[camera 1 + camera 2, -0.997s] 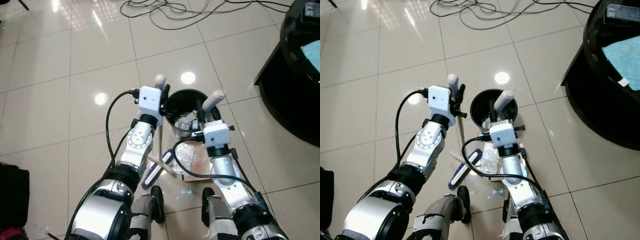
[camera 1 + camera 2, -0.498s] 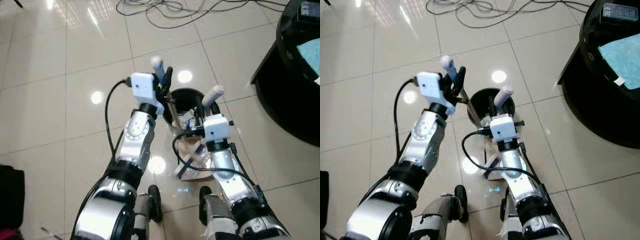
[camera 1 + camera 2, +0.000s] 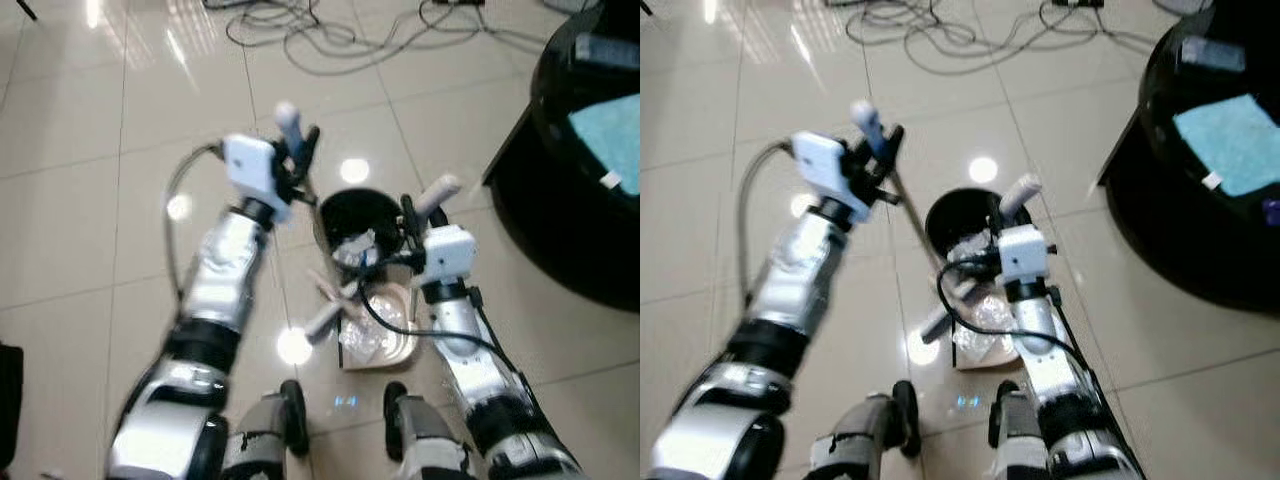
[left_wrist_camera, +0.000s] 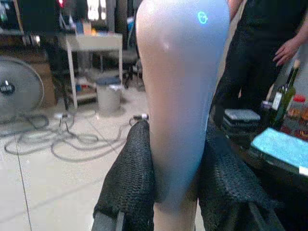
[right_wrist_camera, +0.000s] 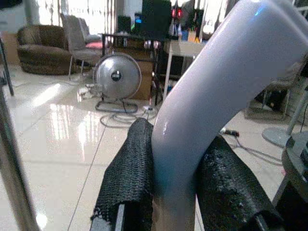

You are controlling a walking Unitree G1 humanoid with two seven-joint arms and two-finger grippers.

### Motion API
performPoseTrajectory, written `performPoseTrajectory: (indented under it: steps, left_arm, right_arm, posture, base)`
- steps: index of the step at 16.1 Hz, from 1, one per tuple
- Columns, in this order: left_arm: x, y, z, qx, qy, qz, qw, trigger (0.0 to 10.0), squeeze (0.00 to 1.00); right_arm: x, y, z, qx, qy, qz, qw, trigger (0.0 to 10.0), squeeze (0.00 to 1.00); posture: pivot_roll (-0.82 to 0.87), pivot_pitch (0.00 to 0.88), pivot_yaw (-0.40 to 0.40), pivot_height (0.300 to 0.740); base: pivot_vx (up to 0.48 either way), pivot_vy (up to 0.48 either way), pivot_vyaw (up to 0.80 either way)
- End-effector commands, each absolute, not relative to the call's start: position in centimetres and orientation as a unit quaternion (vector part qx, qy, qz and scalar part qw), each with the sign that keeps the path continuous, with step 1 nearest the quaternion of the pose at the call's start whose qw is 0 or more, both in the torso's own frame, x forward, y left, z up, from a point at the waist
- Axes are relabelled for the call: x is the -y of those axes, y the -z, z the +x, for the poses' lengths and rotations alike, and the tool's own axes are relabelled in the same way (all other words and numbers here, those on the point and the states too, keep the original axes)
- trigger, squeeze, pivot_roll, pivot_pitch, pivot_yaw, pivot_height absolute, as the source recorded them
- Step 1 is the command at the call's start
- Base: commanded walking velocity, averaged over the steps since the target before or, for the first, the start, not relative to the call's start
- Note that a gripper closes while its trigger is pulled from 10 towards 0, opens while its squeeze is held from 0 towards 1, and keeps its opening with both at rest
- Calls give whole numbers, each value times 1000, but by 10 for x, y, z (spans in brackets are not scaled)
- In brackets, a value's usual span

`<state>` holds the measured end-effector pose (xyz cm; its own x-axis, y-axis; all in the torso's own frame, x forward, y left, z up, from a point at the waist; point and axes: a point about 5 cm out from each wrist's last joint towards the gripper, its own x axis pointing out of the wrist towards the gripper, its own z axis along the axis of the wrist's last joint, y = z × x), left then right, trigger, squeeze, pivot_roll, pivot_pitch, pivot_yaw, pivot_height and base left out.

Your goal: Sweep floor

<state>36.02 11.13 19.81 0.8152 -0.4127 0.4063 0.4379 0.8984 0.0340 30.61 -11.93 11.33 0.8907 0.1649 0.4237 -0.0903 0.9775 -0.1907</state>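
My left gripper (image 3: 299,150) is raised over the floor, shut on the broom's white grip (image 4: 180,91). From there the thin broom shaft (image 3: 912,222) slants down to the brush head (image 3: 330,315), which lies at the dustpan's mouth. My right gripper (image 3: 413,214) is shut on the dustpan's bent white handle (image 5: 207,96). The tan dustpan (image 3: 380,338) rests on the tiles near my feet and holds crumpled clear plastic. A black round bin (image 3: 355,214) stands just beyond the dustpan, with some plastic inside.
Tangled cables (image 3: 330,30) lie on the glossy tiles ahead. A black round table (image 3: 585,215) with a teal cloth (image 3: 1230,140) stands at the right. A person (image 4: 269,43), a bottle (image 4: 285,98) and a floor fan (image 5: 117,77) show in the wrist views.
My left arm has lifted and turned, tilting the broom shaft. The brush head has slid right, from beside the dustpan to its mouth. The camera has shifted too.
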Motion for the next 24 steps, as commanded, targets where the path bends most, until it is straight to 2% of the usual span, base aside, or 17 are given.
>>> performPoseTrajectory:
  steps: [1,4,7,10,14,19,22,24]
  left_arm:
    - [-124,-209,358,227,233,-30,945,10000,0]
    - [-150,-215,357,213,255,-15,943,10000,0]
    - [-183,-217,359,200,225,38,953,10000,0]
    - [-218,-216,360,187,128,126,966,10000,0]
    - [-239,-209,358,170,42,171,970,10000,0]
    - [-228,-187,348,158,40,178,970,10000,0]
    - [-219,-177,345,127,45,153,979,10000,0]
    - [-206,-173,339,129,65,145,979,10000,0]
  right_arm:
    - [122,-116,303,238,-64,-73,966,10000,0]
    - [129,-119,302,241,-53,-60,967,10000,0]
    - [125,-125,305,240,-63,-34,968,10000,0]
    - [109,-129,307,234,-103,6,967,10000,0]
    - [94,-143,311,237,-147,53,959,10000,0]
    - [95,-198,322,294,-164,109,935,10000,0]
    - [117,-238,329,333,-136,106,927,10000,0]
    - [146,-273,327,371,-88,94,920,10000,0]
  posture:
    - [19,131,40,740]
    - [10,106,40,740]
    - [4,91,32,740]
    - [-1,81,22,740]
    - [-6,77,13,740]
    - [-14,75,9,740]
    - [-21,71,7,740]
    - [-38,61,14,740]
  base:
    - [0,0,0]
    - [0,0,0]
    - [0,0,0]
    - [0,0,0]
    - [0,0,0]
    - [0,0,0]
    - [0,0,0]
    - [0,0,0]
